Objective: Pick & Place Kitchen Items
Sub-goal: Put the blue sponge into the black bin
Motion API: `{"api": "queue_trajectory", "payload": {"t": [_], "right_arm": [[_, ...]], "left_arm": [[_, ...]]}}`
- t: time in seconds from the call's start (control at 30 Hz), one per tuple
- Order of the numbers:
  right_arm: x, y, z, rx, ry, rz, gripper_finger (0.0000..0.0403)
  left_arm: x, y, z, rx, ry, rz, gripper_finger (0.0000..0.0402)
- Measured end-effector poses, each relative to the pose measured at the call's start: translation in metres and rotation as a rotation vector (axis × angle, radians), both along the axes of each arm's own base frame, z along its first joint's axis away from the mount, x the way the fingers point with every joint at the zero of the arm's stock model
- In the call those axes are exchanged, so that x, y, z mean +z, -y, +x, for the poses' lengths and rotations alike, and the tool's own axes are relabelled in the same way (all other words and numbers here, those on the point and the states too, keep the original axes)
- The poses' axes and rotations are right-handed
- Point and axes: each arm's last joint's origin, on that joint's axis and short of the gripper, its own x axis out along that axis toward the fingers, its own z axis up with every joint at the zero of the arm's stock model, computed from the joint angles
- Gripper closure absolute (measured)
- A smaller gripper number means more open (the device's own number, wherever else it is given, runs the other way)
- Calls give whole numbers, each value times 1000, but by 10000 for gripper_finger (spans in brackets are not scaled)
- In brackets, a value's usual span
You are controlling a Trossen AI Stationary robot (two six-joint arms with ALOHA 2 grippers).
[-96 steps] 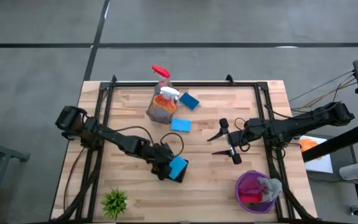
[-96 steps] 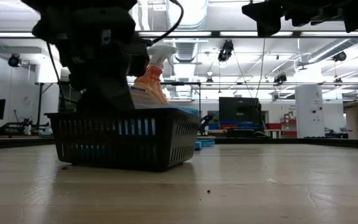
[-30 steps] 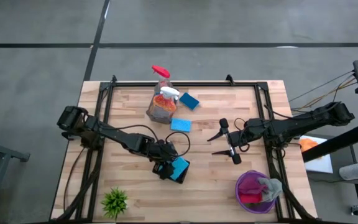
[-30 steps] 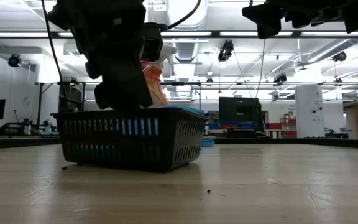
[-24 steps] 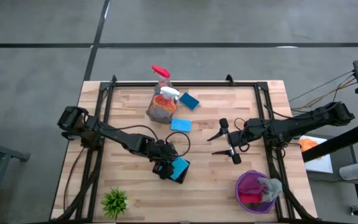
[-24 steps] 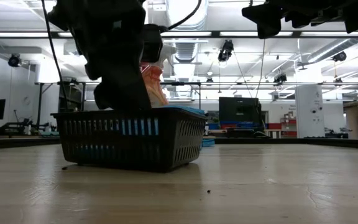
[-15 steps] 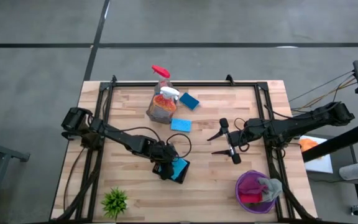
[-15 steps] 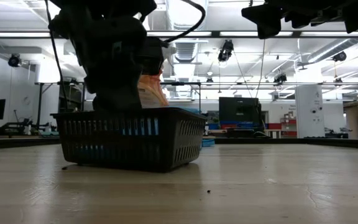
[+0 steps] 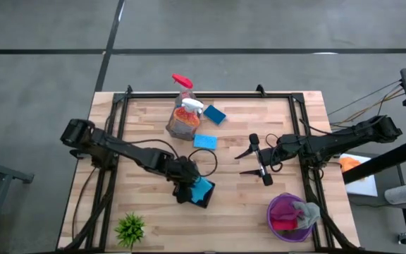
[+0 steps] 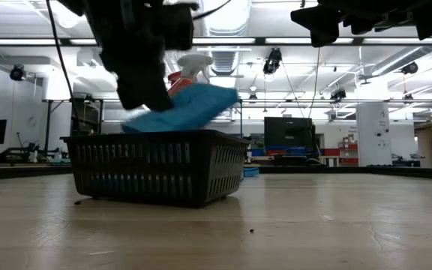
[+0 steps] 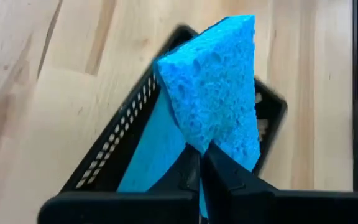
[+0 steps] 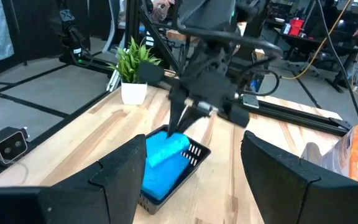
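My left gripper [image 11: 202, 165] is shut on a blue sponge [image 11: 216, 87] just over a black basket [image 10: 156, 169] near the table's middle front. A second blue sponge [image 11: 145, 158] lies inside the basket. Two more blue sponges [image 9: 215, 113] [image 9: 204, 142] lie flat on the table farther back. Beside them an orange spray bottle [image 9: 183, 120] and a clear one with a red trigger [image 9: 182, 83] stand upright. My right gripper [image 9: 243, 163] hangs open over the table's right half, holding nothing. My left gripper pinches one end of the sponge [image 11: 205, 144] between its two fingertips, slanting down from the table's left. The sponge [image 10: 190, 107] is tilted, its free end higher and sticking out past the fingers. Its low end is about level with the basket's rim.
A purple bowl [image 9: 280, 212] with grey and red cloths stands at the near right corner. A small green plant [image 9: 130, 228] stands at the near left. Black rails [image 9: 210, 94] frame the table top.
My left gripper has taken hold of a blue sponge inside the basket and gone up. The sponge has come up out of the basket and now shows tilted above the rim. The basket has stayed where it was.
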Motion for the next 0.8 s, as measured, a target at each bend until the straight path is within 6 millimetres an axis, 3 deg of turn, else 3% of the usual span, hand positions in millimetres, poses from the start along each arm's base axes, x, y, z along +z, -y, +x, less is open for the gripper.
{"api": "queue_trajectory", "payload": {"t": [0.2,0.43,0.67,0.8], "right_arm": [[0,0,0,1,1,-5,149],[0,0,0,-8,0,-8,149],[0,1,0,-29,-2,-21,149],[0,1,0,-33,-1,-25,149]], "left_arm": [[25,0,-3,-220,-92,126,400],[43,-4,7,-428,-30,240,401],[37,-11,11,-534,-39,307,401],[23,-11,16,-582,-94,317,401]]}}
